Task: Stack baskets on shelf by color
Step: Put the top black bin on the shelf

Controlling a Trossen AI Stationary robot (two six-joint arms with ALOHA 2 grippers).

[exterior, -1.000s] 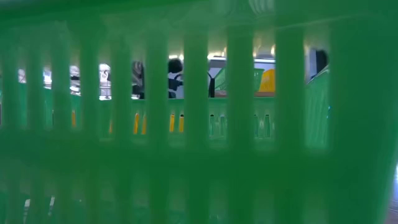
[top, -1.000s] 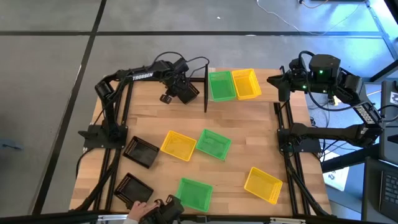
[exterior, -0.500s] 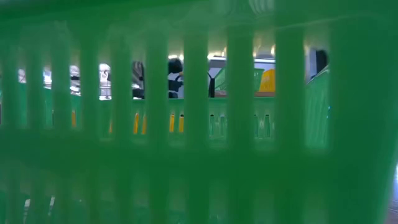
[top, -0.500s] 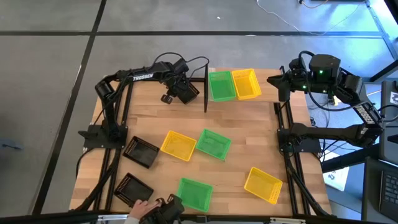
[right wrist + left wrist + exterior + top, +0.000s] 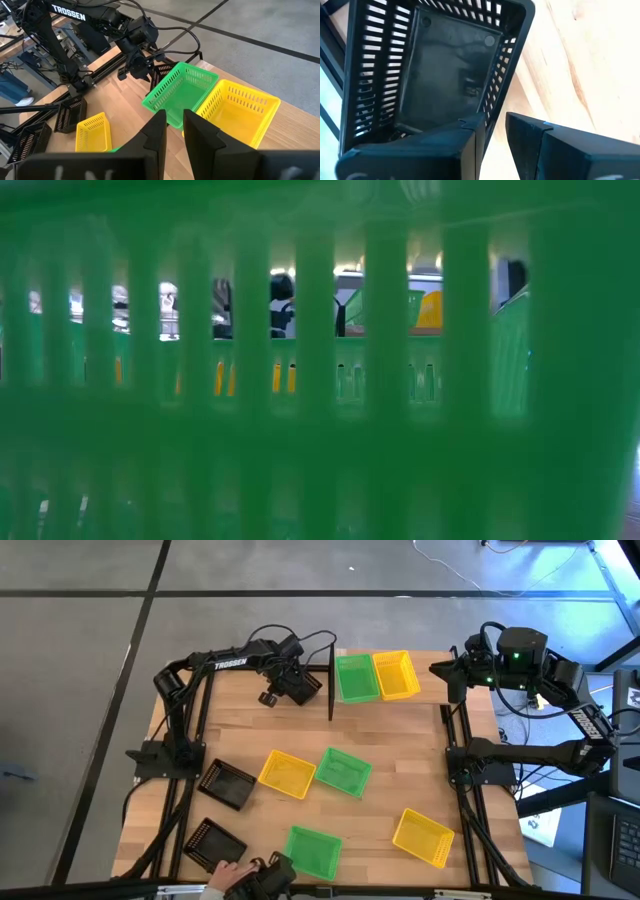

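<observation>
One black basket (image 5: 435,75) is not yet pinched at its wall by the left gripper (image 5: 492,125), fingers slightly open, beside the shelf's (image 5: 331,680) green basket (image 5: 354,677), and is judged due for gripping, while the right gripper (image 5: 172,131) is held almost closed, empty, off the table's far right corner.

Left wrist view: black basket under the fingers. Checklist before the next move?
1. Left gripper clamped on the black basket wall: not ok.
2. Free spot beside the green basket: cannot tell.
3. Green basket and yellow basket side by side: ok.
4. Right gripper away from the baskets: ok.
5. Person's hand at the near table edge: not ok.
6. Low view blocked by the near green basket: not ok.
</observation>
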